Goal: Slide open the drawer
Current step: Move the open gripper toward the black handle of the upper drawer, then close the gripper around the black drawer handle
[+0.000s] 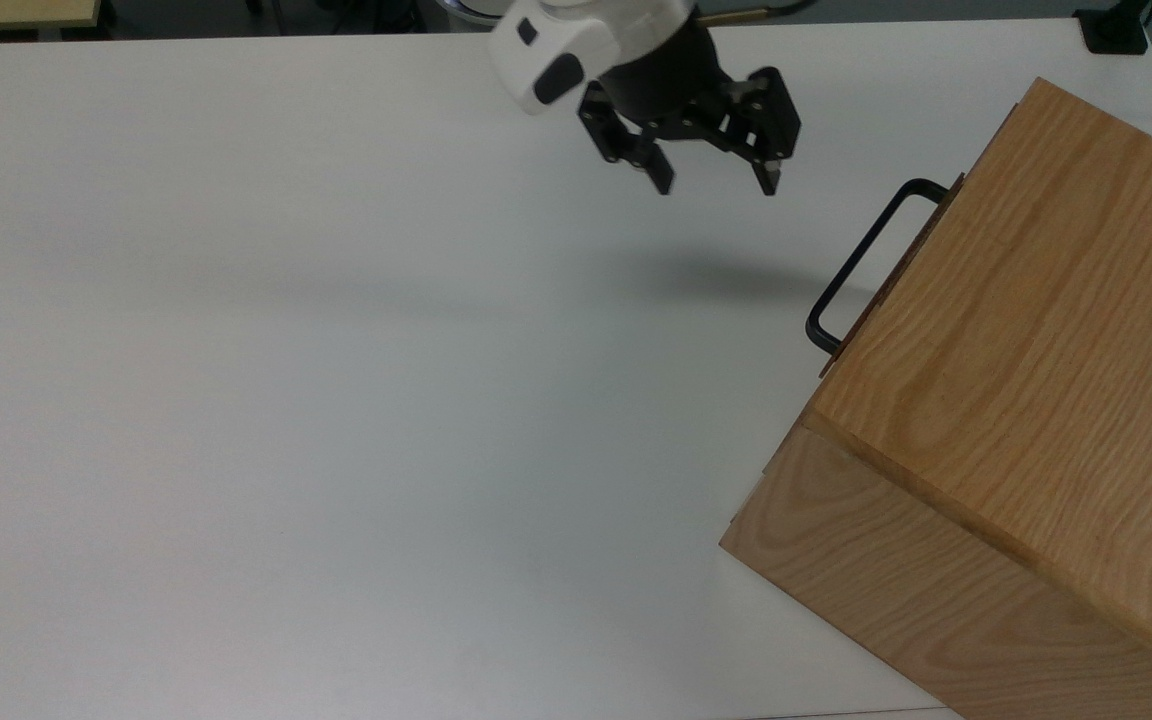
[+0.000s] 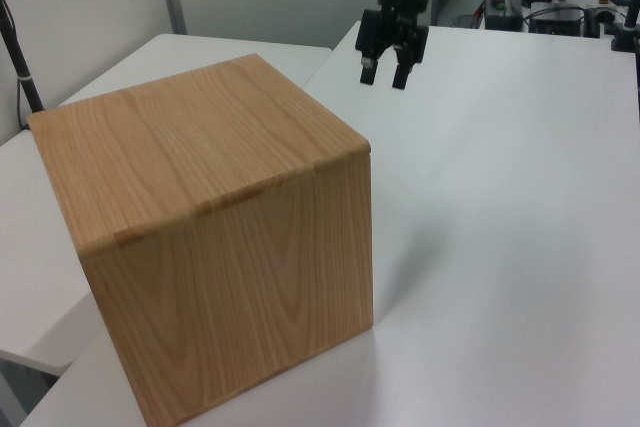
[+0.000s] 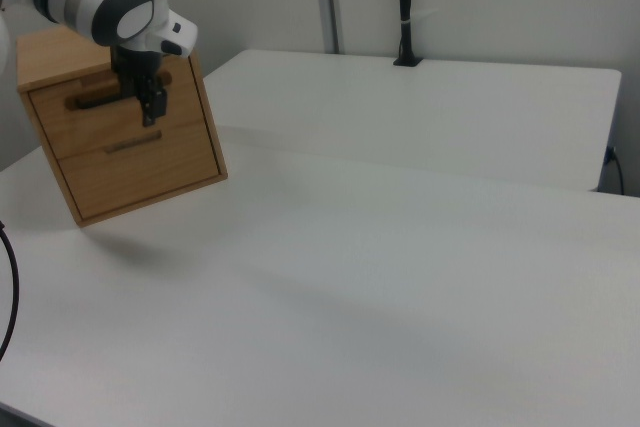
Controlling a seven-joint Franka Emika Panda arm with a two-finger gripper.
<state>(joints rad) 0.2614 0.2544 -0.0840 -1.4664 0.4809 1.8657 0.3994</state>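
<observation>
Top view: claw spread above the surface

The claw [image 1: 717, 180], fingers wide apart and empty, hangs over the white surface [image 1: 336, 400] near its far edge. The drawer [image 1: 891, 270], closed in the oak cabinet [image 1: 1026, 400] at the surface's right edge, shows its black handle [image 1: 861, 255], apart from the claw.

No readable txt, labels, brands or nos. on anything in the pics.
</observation>
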